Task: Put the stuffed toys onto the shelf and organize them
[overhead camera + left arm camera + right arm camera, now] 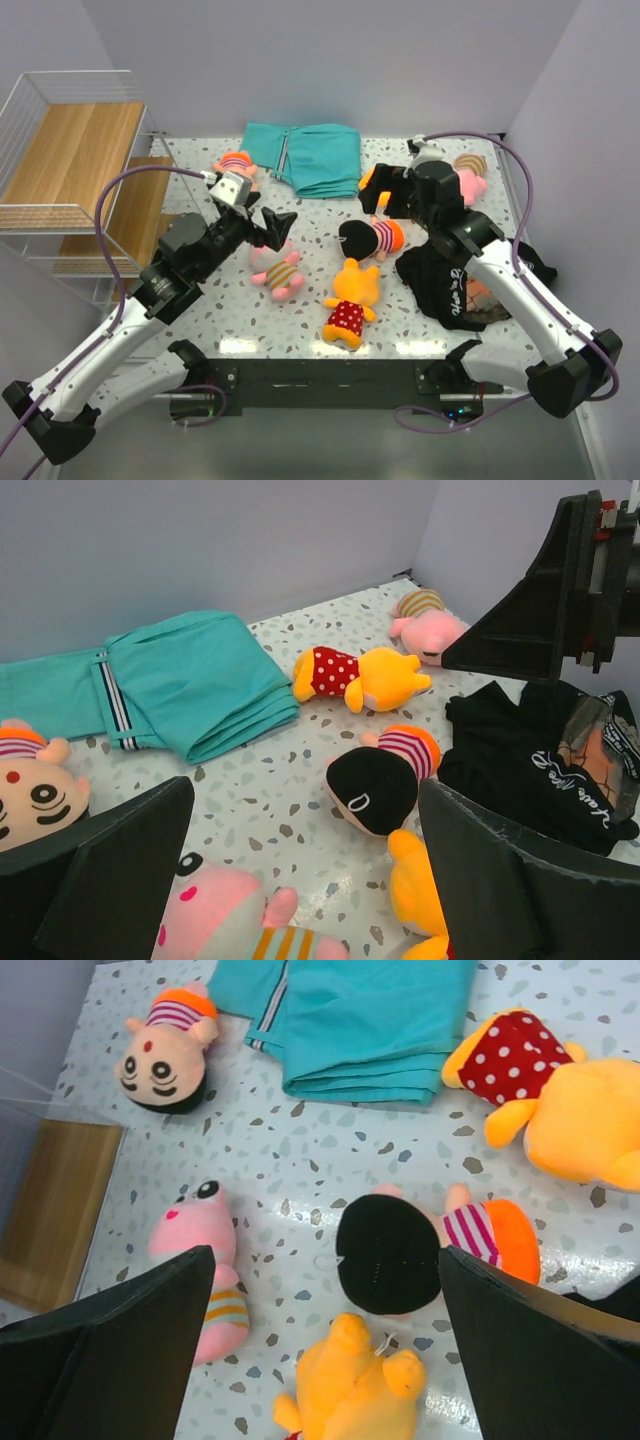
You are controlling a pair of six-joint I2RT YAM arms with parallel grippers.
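Left tool and right tool hang open and empty over the middle of the bench; shelf bare. First pick pending: right tool likely descends onto the black-haired doll.

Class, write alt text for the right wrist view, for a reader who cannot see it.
The open right end effector hovers over a black-haired doll on a speckled table, with a pink toy and orange toys nearby. A teal cloth lies at the top, a shelf board at left.
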